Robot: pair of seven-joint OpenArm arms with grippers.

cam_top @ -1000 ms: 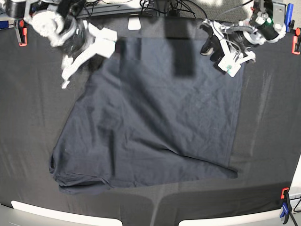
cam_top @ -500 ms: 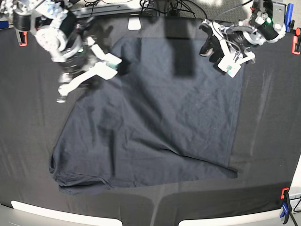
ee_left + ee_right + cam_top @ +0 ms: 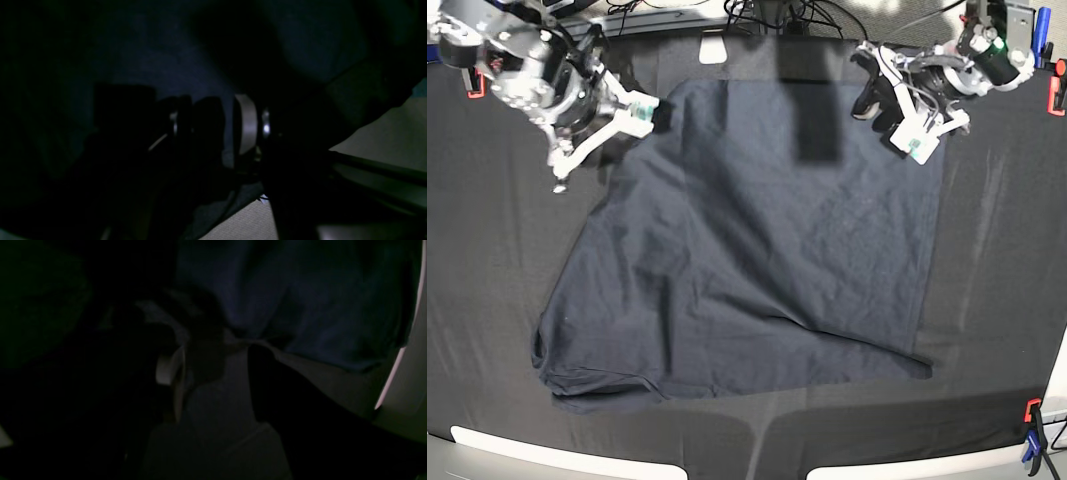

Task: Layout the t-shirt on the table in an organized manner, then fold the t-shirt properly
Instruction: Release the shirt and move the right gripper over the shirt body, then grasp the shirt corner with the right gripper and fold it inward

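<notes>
T-shirt spread across the bench, both tools at its far corners

The t-shirt lies mostly flat over the middle of the bench, its near-left corner bunched and a long crease running toward the near-right corner. The right tool sits at the far-left corner of the shirt with its jaws spread and nothing visibly caught between them. The left tool hovers over the far-right corner; whether it pinches the fabric cannot be told, since the wrist views are too dark. The likely risk is folding over the creases: if the rumpled near edge is not smoothed first, the folds may come out crooked. A one-sided pull on a corner could also drag the shirt askew.
</notes>
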